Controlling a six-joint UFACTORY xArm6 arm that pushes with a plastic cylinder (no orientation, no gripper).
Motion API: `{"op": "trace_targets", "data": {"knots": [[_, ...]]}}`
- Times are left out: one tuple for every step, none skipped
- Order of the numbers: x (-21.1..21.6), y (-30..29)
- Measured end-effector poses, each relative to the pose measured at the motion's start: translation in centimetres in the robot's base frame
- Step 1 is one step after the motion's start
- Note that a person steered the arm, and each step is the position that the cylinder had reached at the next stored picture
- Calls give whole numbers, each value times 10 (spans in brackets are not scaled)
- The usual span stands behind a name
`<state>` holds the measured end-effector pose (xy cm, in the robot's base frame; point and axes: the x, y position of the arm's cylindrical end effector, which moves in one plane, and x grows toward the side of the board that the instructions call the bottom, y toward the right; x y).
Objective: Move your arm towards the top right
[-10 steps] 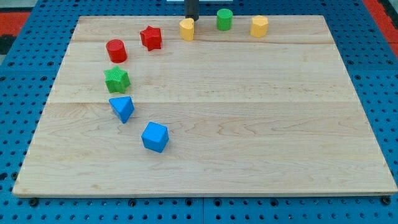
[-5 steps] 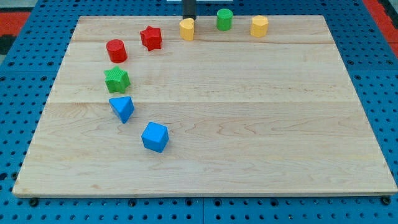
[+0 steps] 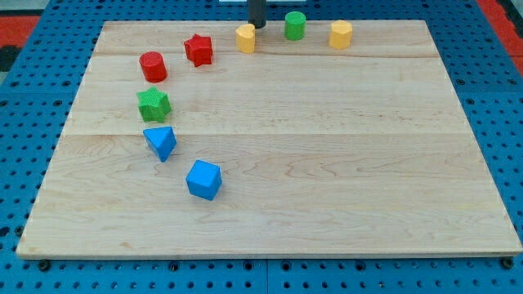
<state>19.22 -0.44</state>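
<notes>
My tip [image 3: 257, 26] sits at the top edge of the table [image 3: 327, 180], a little left of centre, with the dark rod running up out of the view's top. It has no gripper, so there is nothing to open or close and nothing is held; it is just the bare end of the rod. The tip is just beside the top right of a yellow block [image 3: 245, 38], rounded in shape, and I cannot tell whether the two touch. To the view's right of the tip stands a green cylinder [image 3: 295, 25], near it but apart, and farther right a second yellow block [image 3: 341, 34], which looks faceted. Both lie close to the table's top edge. Left of the first yellow block is a red star [image 3: 198, 50], and beyond that, lower and farther left, a red cylinder [image 3: 153, 66]. Below the red cylinder sits a green star [image 3: 153, 104], then a blue wedge [image 3: 161, 142] just below that, and a blue cube [image 3: 203, 180] lower still and a little to the right. Together the blocks trace a curve from the lower left up along the left side and across the top. The table is pale wood laid in planks, resting on a blue pegboard [image 3: 33, 82] that shows on all sides. The red and blue blocks are well apart from my tip.
</notes>
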Motion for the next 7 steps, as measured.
{"op": "trace_targets", "data": {"knots": [[0,7],[3,10],[53,28],[110,66],[99,183],[17,227],[-1,205]]}}
